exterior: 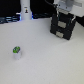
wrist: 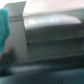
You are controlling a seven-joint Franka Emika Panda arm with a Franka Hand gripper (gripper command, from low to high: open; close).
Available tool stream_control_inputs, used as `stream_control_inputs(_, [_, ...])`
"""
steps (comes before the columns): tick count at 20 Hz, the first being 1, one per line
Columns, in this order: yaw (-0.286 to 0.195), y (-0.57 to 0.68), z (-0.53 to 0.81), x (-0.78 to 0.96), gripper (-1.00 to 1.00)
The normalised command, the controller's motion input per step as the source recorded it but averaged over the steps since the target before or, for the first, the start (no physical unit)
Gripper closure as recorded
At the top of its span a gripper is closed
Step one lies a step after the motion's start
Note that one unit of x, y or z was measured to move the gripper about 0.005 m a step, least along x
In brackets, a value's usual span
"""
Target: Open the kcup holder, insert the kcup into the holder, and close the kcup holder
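Observation:
The kcup [exterior: 17, 51], a small white pod with a green top, stands alone on the white table at the exterior view's left. The black kcup holder [exterior: 62, 28] sits at the back right, its fronts facing forward; I cannot tell whether a drawer is pulled out. My gripper [exterior: 65, 15] hangs directly over the holder's top, far from the kcup, and its fingers are too blurred to read. The wrist view is smeared: a dark boxy surface that looks like the kcup holder [wrist: 52, 30] fills it, and no fingertips are distinct.
A tall white bottle-shaped object [exterior: 25, 11] stands at the back of the table, left of the holder. Dark and blue items line the back edge [exterior: 7, 20]. A teal patch [wrist: 4, 30] shows in the wrist view.

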Motion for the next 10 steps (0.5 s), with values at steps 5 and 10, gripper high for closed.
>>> stream_control_inputs(5, [-0.003,-0.01,-0.26,-0.22,-1.0])
stream_control_inputs(10, [-0.003,0.07,-0.48,-0.3,-1.0])
